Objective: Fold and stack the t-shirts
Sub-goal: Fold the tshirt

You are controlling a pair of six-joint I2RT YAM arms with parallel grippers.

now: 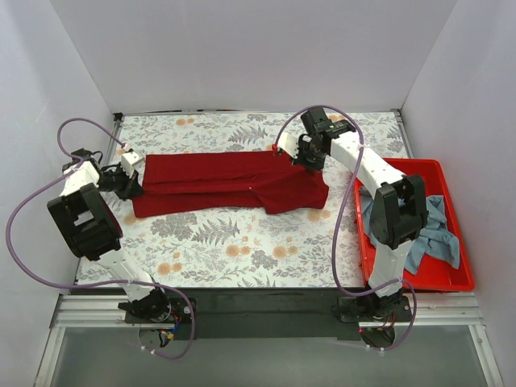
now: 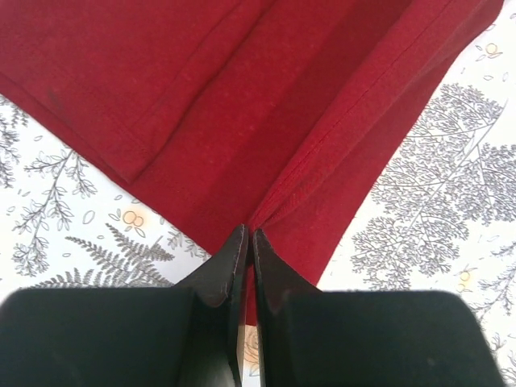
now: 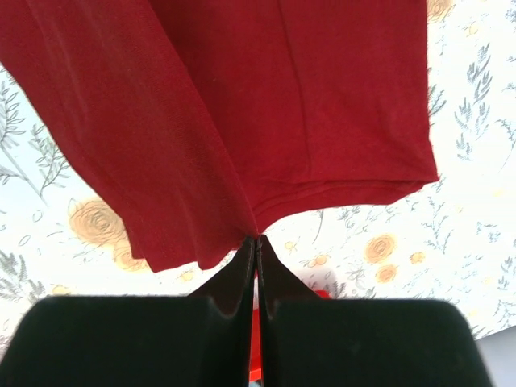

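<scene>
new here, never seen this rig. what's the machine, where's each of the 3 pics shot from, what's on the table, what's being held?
The machine is two small robot arms, a left arm and a right arm, bolted at the near edge of a table with a flowered cover. The wide picture comes from a fixed camera above and behind them. The other two pictures come from a camera on each wrist, so the black shapes at the bottom are that arm's own fingers.

A dark red t-shirt lies stretched across the table. The left gripper pinches its left end and the right gripper its right end. Both wrist views show the fingers closed on the cloth.

At the right stands a red plastic bin with a grey-blue t-shirt crumpled inside.
</scene>
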